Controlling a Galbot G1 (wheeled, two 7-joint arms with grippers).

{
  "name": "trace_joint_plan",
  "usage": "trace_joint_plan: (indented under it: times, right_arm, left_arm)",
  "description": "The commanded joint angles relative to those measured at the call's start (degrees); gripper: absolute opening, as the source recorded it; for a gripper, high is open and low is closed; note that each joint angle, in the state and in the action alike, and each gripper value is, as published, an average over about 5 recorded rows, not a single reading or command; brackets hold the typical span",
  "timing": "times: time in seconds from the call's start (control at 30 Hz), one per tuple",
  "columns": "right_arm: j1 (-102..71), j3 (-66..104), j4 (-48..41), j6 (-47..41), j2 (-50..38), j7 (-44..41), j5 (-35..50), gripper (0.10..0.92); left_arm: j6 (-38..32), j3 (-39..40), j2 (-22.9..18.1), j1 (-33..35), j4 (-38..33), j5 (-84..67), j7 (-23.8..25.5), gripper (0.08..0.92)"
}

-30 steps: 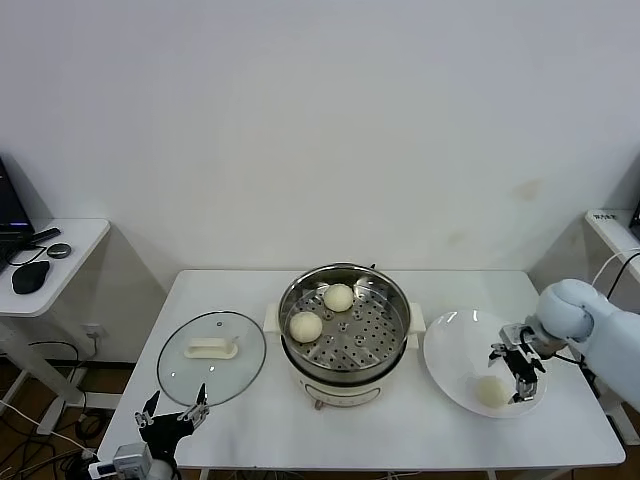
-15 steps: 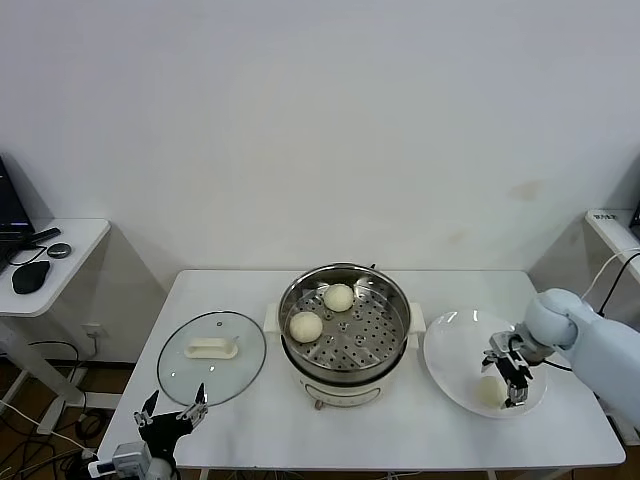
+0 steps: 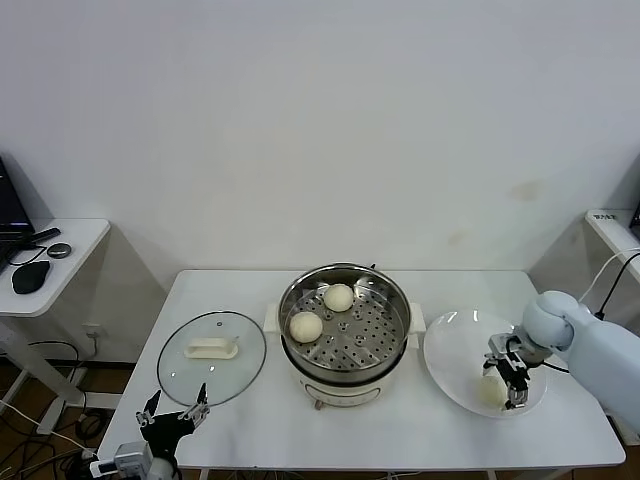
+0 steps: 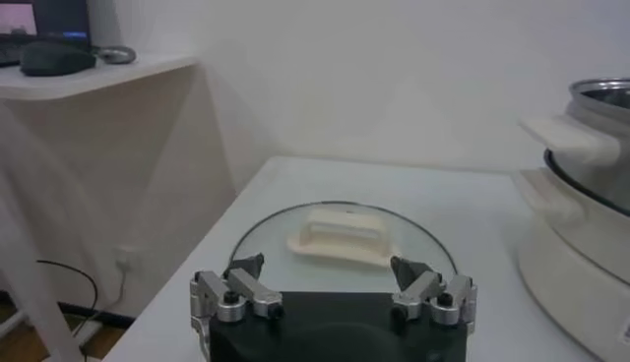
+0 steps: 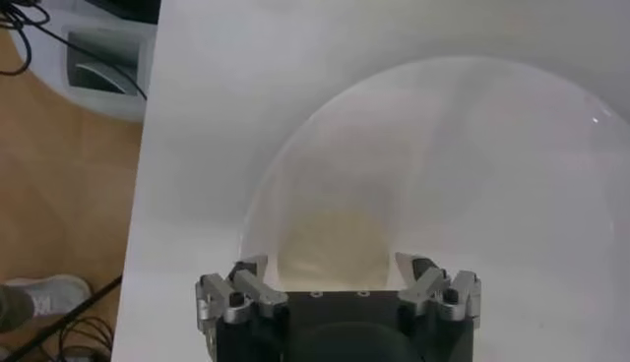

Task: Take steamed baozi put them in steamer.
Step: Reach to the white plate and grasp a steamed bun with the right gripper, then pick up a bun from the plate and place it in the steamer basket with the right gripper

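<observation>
The right claw [image 3: 505, 377] is seen lowered over the white plate [image 3: 452, 345] at the right end of the worktop [image 3: 420, 440]. Its fingers [image 5: 246, 285] are spread apart on either side of one baozi [image 3: 491, 391], which lies on the plate directly beneath the claw, between the fingertips. Whether the pads are touching the bun cannot be told; the bun is seen resting on the plate, not lifted. No other bun is seen on the plate.

To the left of the right claw, at the middle of the worktop, the steamer [image 3: 345, 375] stands open, well apart from the claw. Two more buns are held on its perforated tray: one [image 3: 339, 297] at the far rim and one [image 3: 305, 326] on the side turned away from the right claw. The rest of the tray is bare.

The left claw [image 3: 172, 412] is parked low at the near left corner of the worktop, with its fingers standing wide apart and nothing between them. Just beyond it, the glass lid [image 4: 340, 241] with a white handle is laid flat on the worktop, between that claw and the steamer.
</observation>
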Motion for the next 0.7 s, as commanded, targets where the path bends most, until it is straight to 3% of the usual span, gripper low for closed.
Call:
trace_joint_plan:
  times: [0.03, 0.27, 0.7]
  right_arm:
    - [-0.24, 0.18, -0.68, -0.09, 0.33, -0.13, -0.16, 0.74]
    - [0.12, 0.23, -0.8, -0.43, 0.2, 0.06, 0.46, 0.607]
    - [2.86, -0.28, -0.41, -1.49, -0.88, -0.53, 3.4, 0.519]
  left_arm:
    - [-0.03, 0.09, 0.1, -0.11, -0.02, 0.07, 0.05, 0.823]
    - [-0.02, 0.11, 0.08, -0.18, -0.05, 0.05, 0.0, 0.823]
    - [-0.06, 0.9, -0.42, -0.4, 0.08, 0.27, 0.17, 0.823]
